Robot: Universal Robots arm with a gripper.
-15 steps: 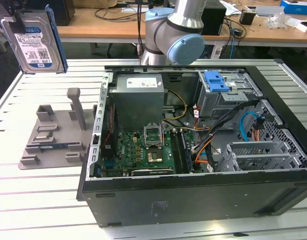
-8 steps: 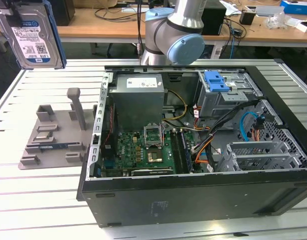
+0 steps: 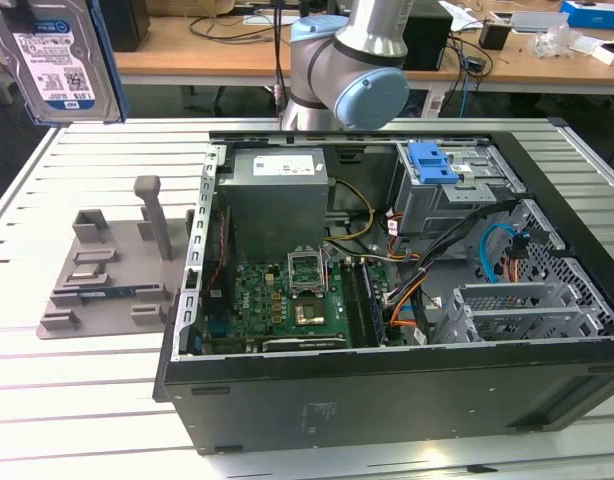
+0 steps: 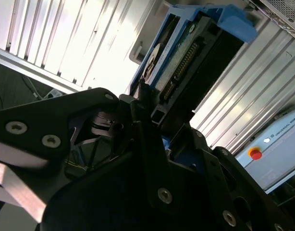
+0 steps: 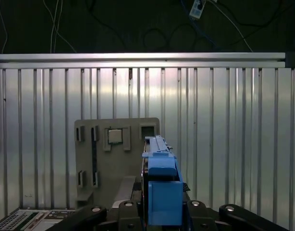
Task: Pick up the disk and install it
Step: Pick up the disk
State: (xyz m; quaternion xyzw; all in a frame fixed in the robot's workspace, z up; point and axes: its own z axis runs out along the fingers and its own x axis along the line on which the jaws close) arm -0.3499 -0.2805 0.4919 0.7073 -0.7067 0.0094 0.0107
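1. Ribbed aluminium table [image 3: 87,400] carries the work. An open computer case [image 3: 387,410] lies on its side towards the exterior view's right. A grey holding fixture [image 3: 97,280] stands beside it on the exterior view's left. Wooden workbenches [image 3: 187,50] with cables run along the background.
2. Gripper [image 4: 159,118]: the jaws are clenched on the disk [image 4: 186,62]. In the second wrist view the black fingers [image 4: 142,103] press against its blue carrier rails, with the connector edge pointing back towards the wrist.
3. Disk location: held in the air, clear of the table, at the upper corner of the exterior view's left [image 3: 52,60]. In the first wrist view it appears edge-on [image 5: 162,187], with the fixture [image 5: 116,159] on the table beyond it.
4. Progress, as judged: the pick-up is done, since the disk touches neither fixture nor table.
5. Remaining: installation is not yet done. The grey drive bay [image 3: 457,200] under its blue bracket [image 3: 432,162] is well apart from the disk.
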